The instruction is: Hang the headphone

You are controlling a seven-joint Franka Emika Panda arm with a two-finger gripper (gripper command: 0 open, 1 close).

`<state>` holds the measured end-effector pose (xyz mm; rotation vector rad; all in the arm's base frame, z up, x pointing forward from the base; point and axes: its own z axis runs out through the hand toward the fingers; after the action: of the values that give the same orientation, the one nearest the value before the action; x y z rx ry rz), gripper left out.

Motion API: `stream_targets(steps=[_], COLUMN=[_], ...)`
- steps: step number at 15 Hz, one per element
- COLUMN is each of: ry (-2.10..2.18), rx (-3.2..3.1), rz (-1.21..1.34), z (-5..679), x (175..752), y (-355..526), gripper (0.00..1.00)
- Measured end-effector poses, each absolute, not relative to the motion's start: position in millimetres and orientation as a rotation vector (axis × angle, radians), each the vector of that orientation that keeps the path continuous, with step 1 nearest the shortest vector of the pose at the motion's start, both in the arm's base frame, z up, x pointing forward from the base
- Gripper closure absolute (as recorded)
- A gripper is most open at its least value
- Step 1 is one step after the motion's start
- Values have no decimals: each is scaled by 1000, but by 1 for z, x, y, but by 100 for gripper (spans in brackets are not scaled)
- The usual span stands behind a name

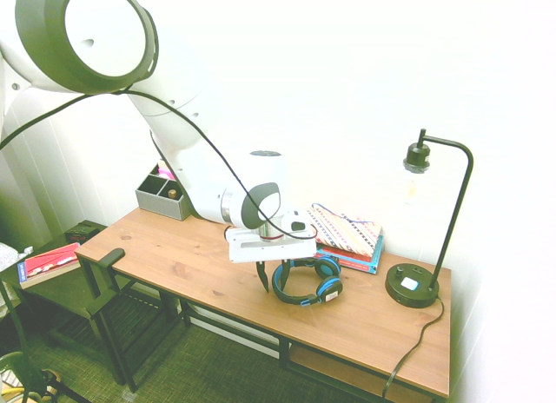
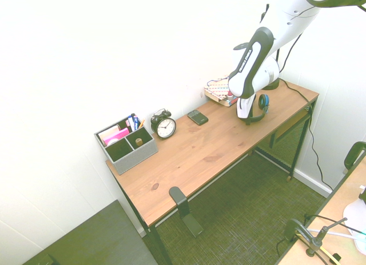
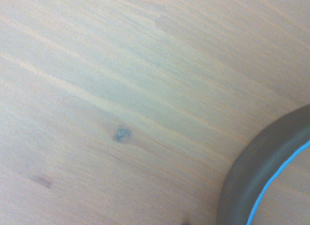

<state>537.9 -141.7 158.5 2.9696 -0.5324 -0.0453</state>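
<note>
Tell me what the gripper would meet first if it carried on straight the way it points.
The white arm's gripper points down, its jaws apart around the headband of the blue-and-black headphones; continuing, it would probably meet the brown wooden desk, though depth is unclear.

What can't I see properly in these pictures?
- Headphone: wrist view shows only part of its band; the picture's edge cuts off the rest.
- Lamp: second exterior view, mostly hidden behind the robot's arm.
- Alarm clock: its numbers are too small to read in the second exterior view.
</note>
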Motion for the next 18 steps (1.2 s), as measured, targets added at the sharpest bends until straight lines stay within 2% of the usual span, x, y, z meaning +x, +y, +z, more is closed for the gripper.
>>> stream_targets(steps=[5,9,11,14,18], ry=[-716,-975,-1095,-1240,-1351], rx=[2951,2916,2877,2772,2679], rz=[-7,33,8,-146,-163], z=[173,258,310,354,335], x=[541,542,534,487,424], y=[-147,-121,-83,-6,138], gripper=[100,100,100,100,100])
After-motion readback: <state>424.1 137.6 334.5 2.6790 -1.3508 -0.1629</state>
